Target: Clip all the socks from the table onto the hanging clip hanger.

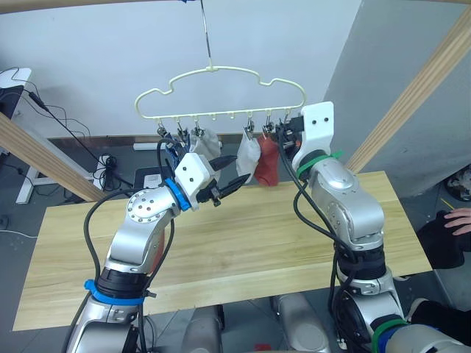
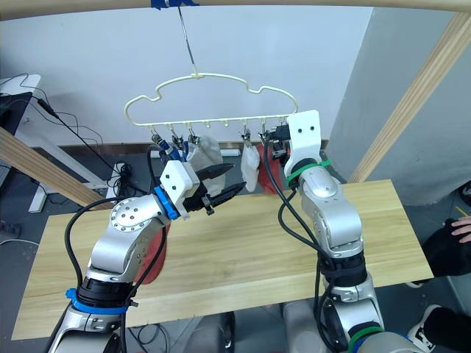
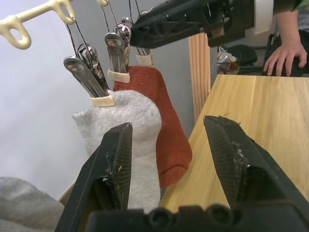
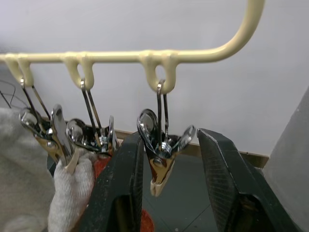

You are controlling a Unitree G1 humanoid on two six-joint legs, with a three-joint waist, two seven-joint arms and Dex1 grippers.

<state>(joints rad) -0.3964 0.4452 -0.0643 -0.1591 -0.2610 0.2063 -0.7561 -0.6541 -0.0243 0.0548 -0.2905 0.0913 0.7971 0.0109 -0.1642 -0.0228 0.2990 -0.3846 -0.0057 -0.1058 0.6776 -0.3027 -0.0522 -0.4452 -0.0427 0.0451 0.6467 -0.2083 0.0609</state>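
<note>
- Now, the right gripper (image 4: 166,186), fingers apart, straddles the empty end clip (image 4: 161,162) on the hanger (image 1: 213,92): centre it before squeezing.
- Beside that clip hang a red sock (image 1: 267,163) and a grey sock (image 1: 248,156).
- The left gripper (image 1: 227,176) is spread, holding nothing, near the hanger.

Bright even indoor light, soft faint shadows on tabletop (image 1: 243,243), mild glare on silver arm shells, head views sharp, wrist views wide-angle with near tool fingers (image 3: 116,164) soft, slight edge distortion
</note>
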